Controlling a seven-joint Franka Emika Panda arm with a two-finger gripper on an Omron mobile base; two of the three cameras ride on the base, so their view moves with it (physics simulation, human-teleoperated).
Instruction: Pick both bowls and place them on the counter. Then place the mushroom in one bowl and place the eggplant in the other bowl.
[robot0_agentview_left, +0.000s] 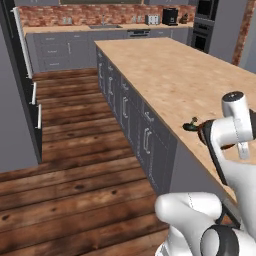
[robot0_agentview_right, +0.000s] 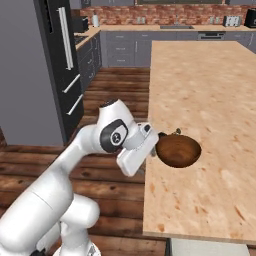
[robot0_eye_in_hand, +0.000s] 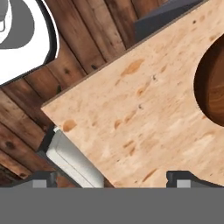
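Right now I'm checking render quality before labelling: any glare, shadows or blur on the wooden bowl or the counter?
Right base view: the wooden bowl shows a soft sheen inside and sits sharp on the evenly lit counter, with little shadow. Hand view: the bowl is cut off by the frame edge, its inner wall dark near the rim; the counter grain looks slightly soft. Left base view: the eggplant is small and coarse.

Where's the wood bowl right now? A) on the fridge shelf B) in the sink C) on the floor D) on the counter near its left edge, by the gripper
D: the wood bowl sits on the counter near its left edge, beside the gripper.
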